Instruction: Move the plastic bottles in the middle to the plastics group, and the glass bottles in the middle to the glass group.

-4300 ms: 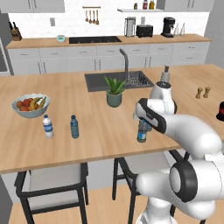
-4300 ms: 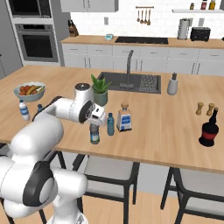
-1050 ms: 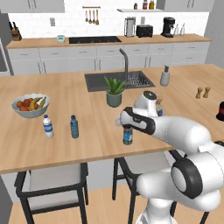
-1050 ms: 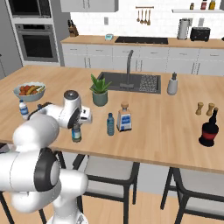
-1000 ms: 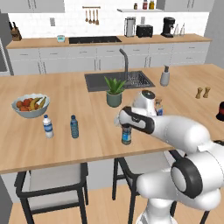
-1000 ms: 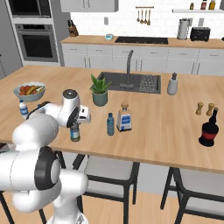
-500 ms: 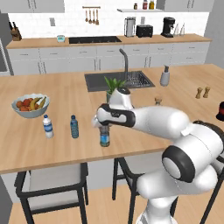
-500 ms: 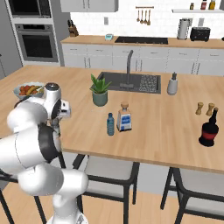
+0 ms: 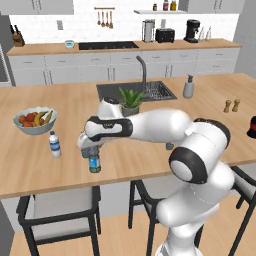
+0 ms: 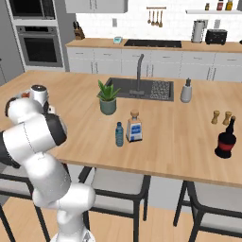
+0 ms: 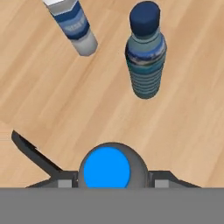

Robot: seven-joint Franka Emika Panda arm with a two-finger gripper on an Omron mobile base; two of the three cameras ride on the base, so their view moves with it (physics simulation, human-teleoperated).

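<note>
In the left base view the gripper is clamping a dark blue-capped bottle low over the counter near the white-labelled bottle, close to the front edge. The right base view is showing a lighter blue bottle and a glass bottle waiting mid-counter, so most work is remaining. In the hand view the held bottle's cap is sitting between the fingers, with open wood short of the blue-tinted bottle.
</note>
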